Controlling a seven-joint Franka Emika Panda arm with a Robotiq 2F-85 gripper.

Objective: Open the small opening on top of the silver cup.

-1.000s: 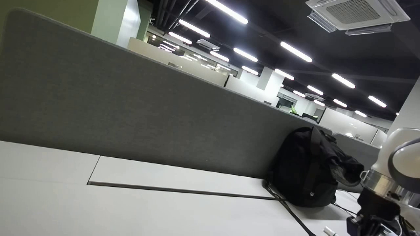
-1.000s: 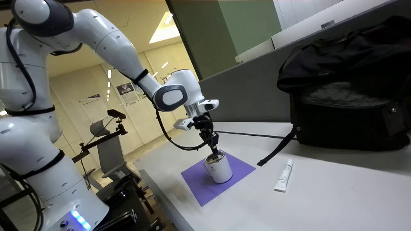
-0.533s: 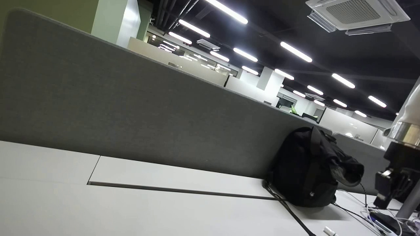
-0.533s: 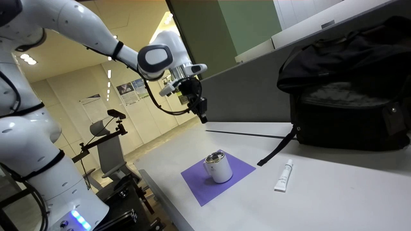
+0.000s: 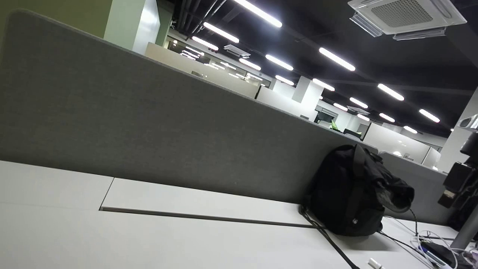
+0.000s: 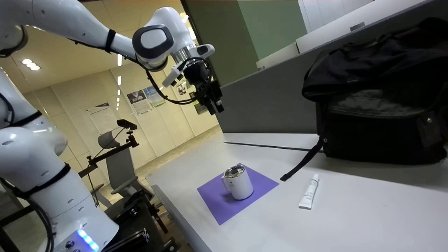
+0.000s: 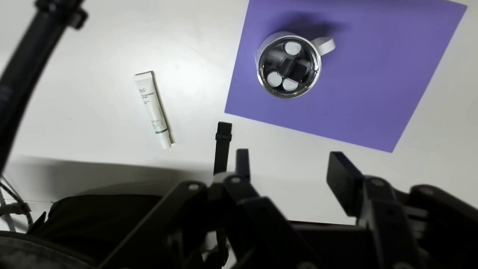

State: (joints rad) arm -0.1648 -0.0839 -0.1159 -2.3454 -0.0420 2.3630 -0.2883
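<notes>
The cup (image 6: 239, 185) is white with a handle and a shiny silver rim, upright on a purple sheet (image 6: 218, 210). From above, the wrist view shows its clear dark lid (image 7: 269, 67) with a black slider (image 7: 298, 71) near the middle and pale round spots around it. Whether the small opening is uncovered I cannot tell. High above the table, well clear of the cup, my gripper (image 7: 289, 172) has its fingers (image 7: 341, 183) wide apart and nothing between them. An exterior view has the gripper (image 6: 216, 109) up and behind the cup; the cup is out of frame in an exterior view.
A white tube (image 6: 309, 192) lies beside the sheet. The black backpack (image 6: 378, 115) leans at the grey partition (image 5: 168, 123), its strap (image 6: 302, 159) reaching over the table. Loose cables (image 5: 414, 243) run by the backpack.
My gripper has risen from the cup's lid, up and back, away from the cup. Its fingers have spread. The cup has stayed in place on the sheet.
</notes>
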